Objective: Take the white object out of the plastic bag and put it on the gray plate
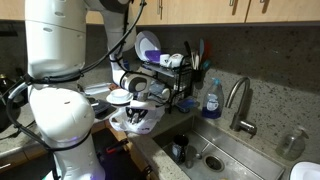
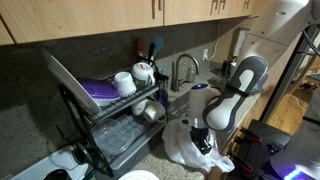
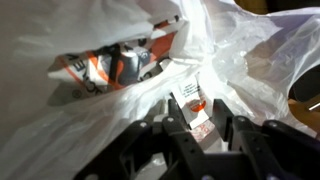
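Observation:
A white plastic bag (image 3: 90,130) lies crumpled on the counter; it shows in both exterior views (image 1: 133,124) (image 2: 185,148). My gripper (image 3: 200,125) is down at the bag's opening (image 1: 136,112) (image 2: 203,140). A small white packet with an orange-red label (image 3: 192,103) stands upright between my two fingers, which are not yet pressing on its sides. Deeper in the bag lies an orange and dark wrapper (image 3: 110,68). A pale plate (image 1: 98,92) lies on the counter behind the arm; I cannot tell its exact colour.
A dish rack with plates and cups stands beside the bag. A steel sink (image 1: 215,150) with a faucet (image 1: 240,100) and a blue soap bottle (image 1: 211,98) is close by. A white plate (image 2: 140,176) lies at the counter's front.

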Robot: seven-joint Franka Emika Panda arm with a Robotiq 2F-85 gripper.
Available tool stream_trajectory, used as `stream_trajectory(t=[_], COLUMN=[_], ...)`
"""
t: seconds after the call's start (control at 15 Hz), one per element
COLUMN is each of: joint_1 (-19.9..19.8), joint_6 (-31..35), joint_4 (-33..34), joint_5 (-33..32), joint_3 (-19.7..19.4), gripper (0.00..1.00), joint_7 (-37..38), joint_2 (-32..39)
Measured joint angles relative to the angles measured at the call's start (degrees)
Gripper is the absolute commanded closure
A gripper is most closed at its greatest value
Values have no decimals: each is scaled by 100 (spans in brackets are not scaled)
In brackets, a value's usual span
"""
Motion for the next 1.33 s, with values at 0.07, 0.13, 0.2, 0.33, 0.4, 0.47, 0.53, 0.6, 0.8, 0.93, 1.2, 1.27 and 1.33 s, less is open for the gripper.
stream_trajectory(t=[0.07, 0.13, 0.2, 0.33, 0.4, 0.47, 0.53, 0.6, 0.8, 0.93, 1.2, 1.27, 1.33], joint_1=[-9, -22, -38, -70, -86, -103, -120, -133, -158, -182, -225, -232, -245], joint_6=[12, 21, 29, 37, 38, 39, 40, 40, 40, 40, 40, 40, 40], joint_4=[0, 1, 5, 21, 35, 53, 74, 98, 156, 195, 237, 244, 251], joint_5=[0, -1, -5, -6, -6, -9, -15, -21, -30, -35, -44, -45, -48], joint_3=[0, 0, 0, 0, 0, 0, 0, 0, 0, 3, 5, 5, 5], gripper=[69, 67, 70, 68, 67, 65, 65, 63, 63, 65, 90, 96, 99], joint_7=[0, 0, 0, 0, 0, 0, 0, 0, 0, 0, 0, 0, 0], joint_2=[14, 31, 51, 106, 141, 179, 213, 244, 311, 357, 394, 397, 403])
